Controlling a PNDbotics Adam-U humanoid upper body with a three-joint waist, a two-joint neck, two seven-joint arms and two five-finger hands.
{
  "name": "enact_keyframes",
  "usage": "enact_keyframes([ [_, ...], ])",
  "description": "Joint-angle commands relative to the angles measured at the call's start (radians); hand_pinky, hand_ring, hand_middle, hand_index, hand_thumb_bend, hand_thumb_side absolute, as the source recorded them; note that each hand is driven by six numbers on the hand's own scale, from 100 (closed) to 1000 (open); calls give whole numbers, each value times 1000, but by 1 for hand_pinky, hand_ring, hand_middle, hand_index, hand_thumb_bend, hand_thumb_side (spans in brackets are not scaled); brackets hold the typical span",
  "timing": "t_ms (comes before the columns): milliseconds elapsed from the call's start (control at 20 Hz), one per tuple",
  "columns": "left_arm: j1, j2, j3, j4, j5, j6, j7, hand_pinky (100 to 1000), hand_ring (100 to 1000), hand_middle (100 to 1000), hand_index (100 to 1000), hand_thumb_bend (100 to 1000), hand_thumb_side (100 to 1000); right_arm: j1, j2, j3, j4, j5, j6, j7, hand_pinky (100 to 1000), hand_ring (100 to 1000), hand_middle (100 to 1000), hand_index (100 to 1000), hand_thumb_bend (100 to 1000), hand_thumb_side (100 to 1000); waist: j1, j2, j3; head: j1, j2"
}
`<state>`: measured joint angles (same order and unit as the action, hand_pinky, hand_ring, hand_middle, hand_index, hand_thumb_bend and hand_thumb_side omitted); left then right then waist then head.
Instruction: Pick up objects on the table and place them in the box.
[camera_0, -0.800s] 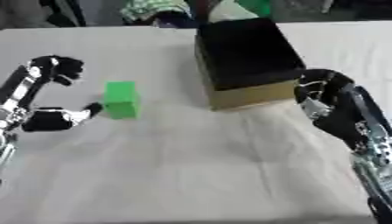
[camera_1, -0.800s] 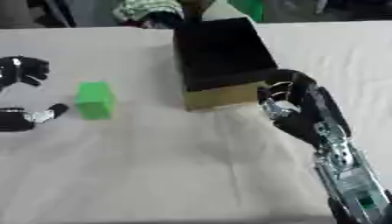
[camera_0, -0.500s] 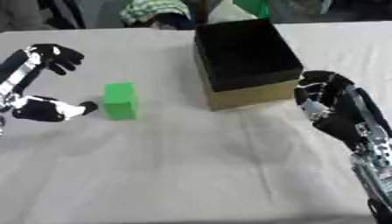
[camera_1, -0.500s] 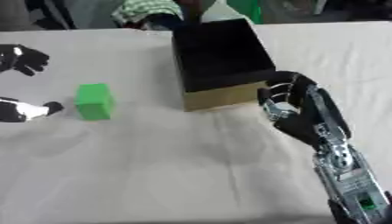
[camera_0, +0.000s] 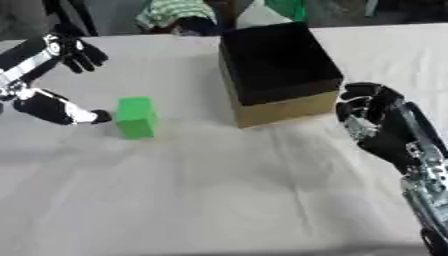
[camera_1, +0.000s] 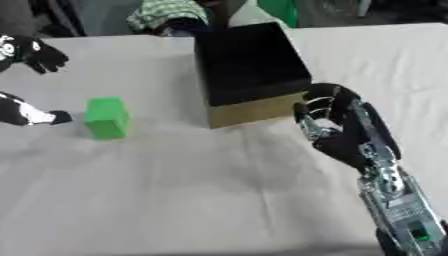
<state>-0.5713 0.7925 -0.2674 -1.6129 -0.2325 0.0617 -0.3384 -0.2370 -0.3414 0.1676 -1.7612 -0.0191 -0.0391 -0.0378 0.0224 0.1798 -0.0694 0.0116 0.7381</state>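
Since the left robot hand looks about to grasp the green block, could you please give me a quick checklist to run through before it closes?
1. Left robot hand open wide enough: ok, thumb low and fingers spread well above.
2. Green block upright and free on the table: ok.
3. Contact with the block: cannot tell, the thumb tip is right at its left face.
4. Box open to receive it: ok, dark interior shows and no lid is visible.
5. Right robot hand out of the way: ok, fingers curled, holding nothing, beside the box's right front corner.
6. Path from block to box: ok, bare cloth between them.
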Motion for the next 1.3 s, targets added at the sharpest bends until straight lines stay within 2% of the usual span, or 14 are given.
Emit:
enact_keyframes([
  [50,-55,20,-31,66,-10,4,-38,703,699,667,783,704,138,-5,-22,0,-11,-5,-3,6,610,638,643,762,268,322,1,-19,-3,-1,-1],
  [500,-163,-78,-83,284,-116,-18,-70,706,698,668,785,735,158,-1,-22,2,-8,-7,-3,9,610,638,643,762,266,323,3,-26,-8,-2,1],
  [850,-193,-141,-87,412,-176,-44,-61,706,696,668,785,735,159,0,-20,3,-8,-8,-3,10,610,637,642,762,266,323,0,-27,-10,-3,2],
  [1300,-207,-180,-75,505,-225,-64,-62,706,693,667,785,738,171,2,-18,2,-7,-8,-3,10,610,637,642,762,264,325,-2,-27,-12,-2,5],
])
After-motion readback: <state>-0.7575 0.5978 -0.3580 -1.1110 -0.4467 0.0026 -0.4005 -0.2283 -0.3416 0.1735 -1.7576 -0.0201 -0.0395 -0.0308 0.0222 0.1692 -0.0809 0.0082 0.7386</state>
